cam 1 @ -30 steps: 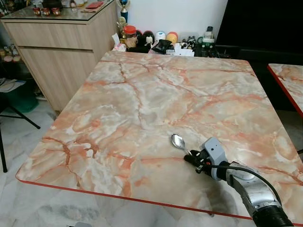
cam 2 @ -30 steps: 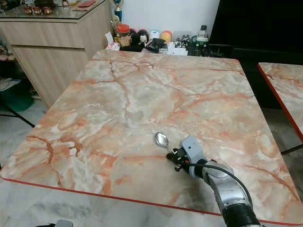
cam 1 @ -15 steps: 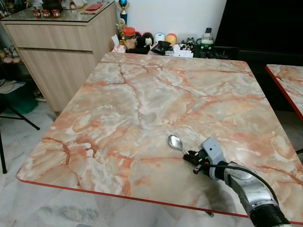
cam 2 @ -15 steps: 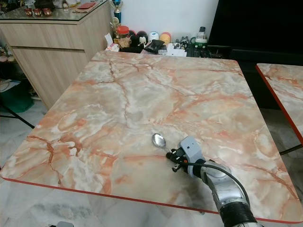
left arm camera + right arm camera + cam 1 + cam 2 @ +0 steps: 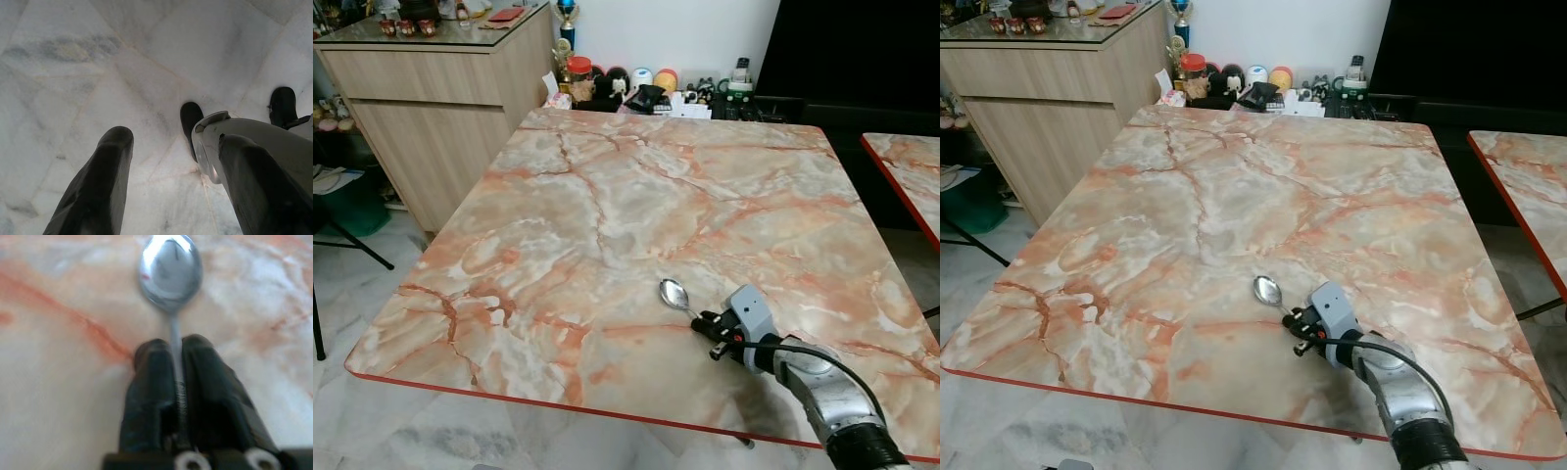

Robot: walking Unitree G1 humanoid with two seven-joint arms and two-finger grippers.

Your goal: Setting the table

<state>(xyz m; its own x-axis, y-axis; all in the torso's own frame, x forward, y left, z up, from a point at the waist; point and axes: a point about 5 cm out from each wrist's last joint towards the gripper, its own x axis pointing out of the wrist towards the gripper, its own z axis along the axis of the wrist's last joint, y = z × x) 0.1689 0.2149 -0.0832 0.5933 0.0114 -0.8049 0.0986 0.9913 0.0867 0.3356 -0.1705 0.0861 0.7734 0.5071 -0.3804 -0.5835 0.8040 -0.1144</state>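
Note:
A shiny metal spoon (image 5: pixel 674 293) lies low over the marble-patterned table (image 5: pixel 607 196), near its front right part, bowl pointing away from me. My right gripper (image 5: pixel 705 326) is shut on the spoon's handle, with the silver arm reaching in from the lower right. In the right wrist view the spoon (image 5: pixel 170 269) has its thin handle pinched between the two black fingers (image 5: pixel 149 387), just above the tabletop. My left gripper (image 5: pixel 171 161) hangs idle over the pale tiled floor, its two black fingers apart.
A wooden sideboard (image 5: pixel 440 88) stands to the left of the table. Jars, cups and small clutter (image 5: pixel 646 88) crowd the raised surface beyond the far edge. A second marble table (image 5: pixel 911 176) begins at the right. A black chair leg (image 5: pixel 352 245) shows at far left.
The spoon and my right gripper have shifted slightly left on the table. The camera moved a little too.

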